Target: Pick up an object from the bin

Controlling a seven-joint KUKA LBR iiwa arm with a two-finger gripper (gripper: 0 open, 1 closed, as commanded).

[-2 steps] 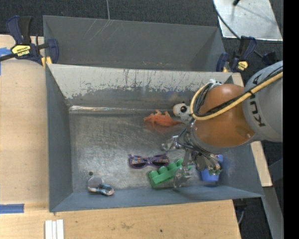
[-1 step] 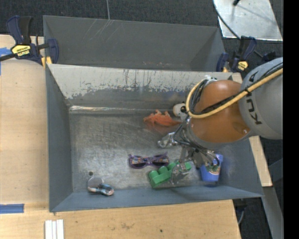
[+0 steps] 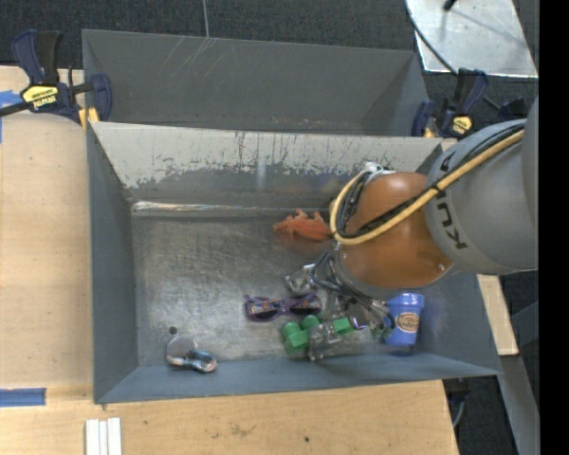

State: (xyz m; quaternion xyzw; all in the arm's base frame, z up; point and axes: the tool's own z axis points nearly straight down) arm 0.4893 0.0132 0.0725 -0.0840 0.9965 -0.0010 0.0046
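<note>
Closest to the front wall of the bin, toward the left corner, lies 1 small grey and blue thing, well apart from everything else. A dark speck sits just behind it on the floor.

Further right along the front of the floor, the gripper is down among a small cluster of 3 things. A green toy, knobbly and bright, lies right against the gripper's left side, and the metal parts appear to touch it. Whether the gripper is open or closed cannot be told, as its metal parts blur into the clutter, nor whether it has hold of anything. Just to the right of it stands a blue cup with a round label, near the right wall.

Just behind the green toy lies a pair of purple glasses, stretched out sideways.

Above the gripper bulges the arm's orange cover, with a yellow and black cable looped over it.

Further back, close to the rear wall, 1 orange toy lies alone, just left of the cover.
</note>
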